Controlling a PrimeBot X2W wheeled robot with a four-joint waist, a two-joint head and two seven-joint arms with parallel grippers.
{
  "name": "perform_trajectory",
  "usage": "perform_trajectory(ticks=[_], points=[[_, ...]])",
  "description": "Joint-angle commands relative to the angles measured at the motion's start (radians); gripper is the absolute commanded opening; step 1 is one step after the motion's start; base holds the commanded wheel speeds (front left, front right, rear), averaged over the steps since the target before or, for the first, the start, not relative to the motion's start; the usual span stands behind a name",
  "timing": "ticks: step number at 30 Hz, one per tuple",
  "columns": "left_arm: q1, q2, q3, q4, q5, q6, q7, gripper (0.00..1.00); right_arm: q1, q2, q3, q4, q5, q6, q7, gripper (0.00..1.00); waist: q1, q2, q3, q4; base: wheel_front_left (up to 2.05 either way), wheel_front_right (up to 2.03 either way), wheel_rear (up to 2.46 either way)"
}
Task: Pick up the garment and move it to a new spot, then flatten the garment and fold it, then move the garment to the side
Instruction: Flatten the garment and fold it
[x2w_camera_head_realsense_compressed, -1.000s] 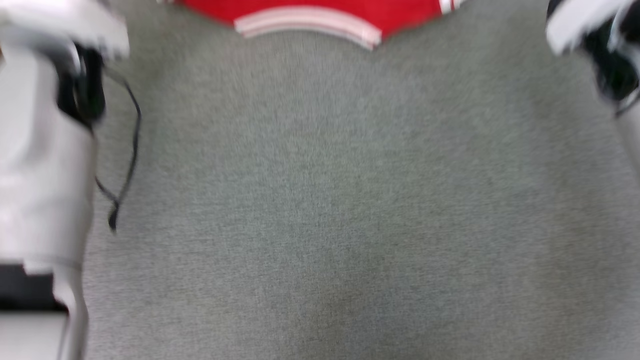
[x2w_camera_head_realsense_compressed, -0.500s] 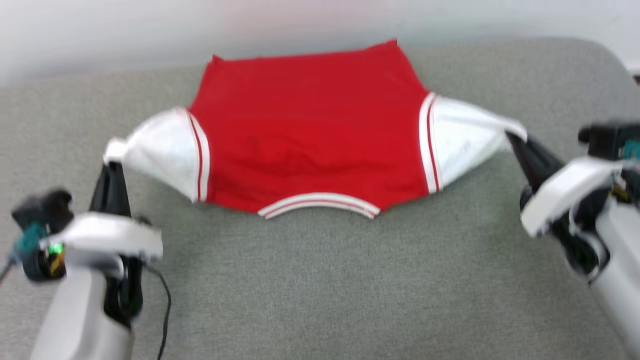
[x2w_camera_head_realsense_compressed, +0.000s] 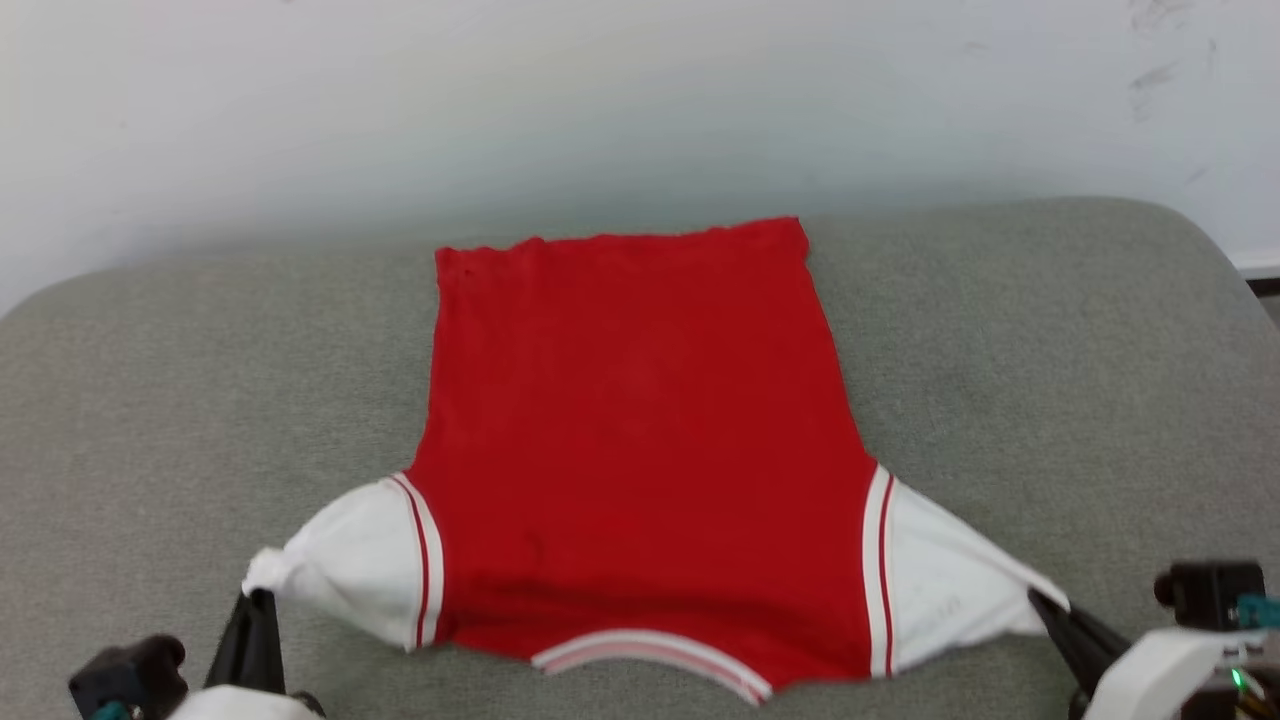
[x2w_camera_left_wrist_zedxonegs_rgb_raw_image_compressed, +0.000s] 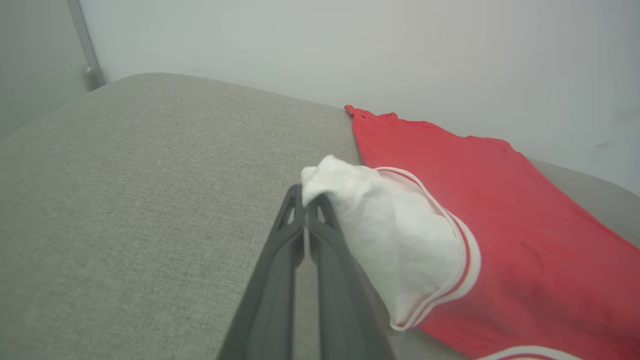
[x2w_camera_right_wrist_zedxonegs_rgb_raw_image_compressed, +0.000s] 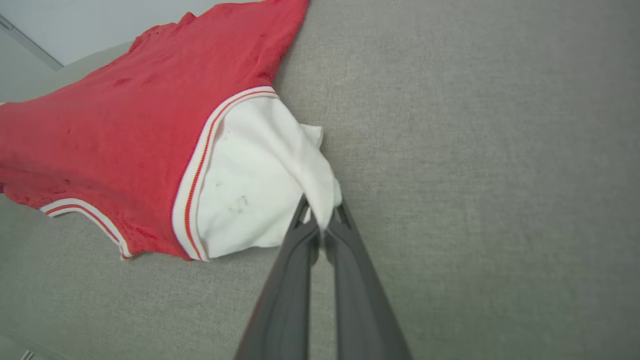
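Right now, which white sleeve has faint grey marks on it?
The right sleeve, pinched by the right fingers; the left sleeve, in the left fingers, looks clean.

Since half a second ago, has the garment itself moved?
Yes. The garment keeps its far hem at the back edge of the grey cushion, while the left end effector and right end effector have pulled its sleeves toward the robot.
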Motion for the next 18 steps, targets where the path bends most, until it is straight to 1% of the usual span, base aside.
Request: perform_trajectory(ticks=[1,2,5,8,10,11,12,13,15,17,18], points=[[0.021,0.003,-0.002,-0.013,0.002,0.008,0.012,0.0,0.036,0.012,-0.023,-0.02,-0.015,-0.001,0.016,0.0,0.0004,0.0,-0.011,0.01,0.0,0.0,0.0],[0.045,-0.004,-0.005,-0.028,-0.007,0.016,0.026,0.0,0.075,0.025,-0.052,-0.05,-0.039,-0.001,0.042,0.0,0.0004,0.0,-0.017,0.013,0.0,0.0,0.0],[0.104,-0.002,-0.012,-0.054,-0.005,0.033,0.055,0.0,0.198,0.08,-0.133,-0.13,-0.095,-0.001,0.134,0.0,0.0004,0.0,-0.033,0.022,0.0,0.0,0.0],[0.13,-0.01,-0.026,-0.06,0.0,0.039,0.06,0.0,0.281,0.141,-0.195,-0.203,-0.145,-0.001,0.222,0.0,0.0004,0.0,-0.037,0.031,0.0,0.0,0.0],[0.13,-0.016,-0.037,-0.056,0.003,0.04,0.056,0.0,0.319,0.174,-0.217,-0.234,-0.172,-0.001,0.273,0.0,0.0004,0.0,-0.037,0.035,0.0,0.0,0.0],[0.125,-0.019,-0.044,-0.054,0.008,0.037,0.054,0.0,0.33,0.189,-0.228,-0.249,-0.185,-0.001,0.289,0.13,0.0004,0.0,-0.037,0.038,0.0,0.0,0.0],[0.116,-0.021,-0.052,-0.053,0.01,0.031,0.05,0.0,0.335,0.195,-0.24,-0.26,-0.202,-0.001,0.302,0.64,0.0004,0.0,-0.037,0.042,0.0,0.0,0.0],[0.105,-0.019,-0.059,-0.052,0.017,0.027,0.046,0.0,0.342,0.203,-0.245,-0.266,-0.207,-0.001,0.322,1.0,0.0004,0.0,-0.036,0.047,0.0,0.0,0.0],[0.087,-0.017,-0.073,-0.046,0.024,0.016,0.038,0.0,0.333,0.22,-0.253,-0.297,-0.21,-0.001,0.328,1.0,0.0004,0.0,-0.033,0.054,0.0,0.0,0.0],[0.072,-0.016,-0.084,-0.048,0.033,0.013,0.038,0.0,0.313,0.22,-0.264,-0.317,-0.22,-0.001,0.332,1.0,0.0004,0.0,-0.026,0.061,0.0,0.0,0.0],[0.064,-0.013,-0.086,-0.051,0.037,0.013,0.038,0.0,0.289,0.221,-0.274,-0.332,-0.222,-0.001,0.316,1.0,0.0004,0.0,-0.02,0.065,0.0,0.0,0.0]])
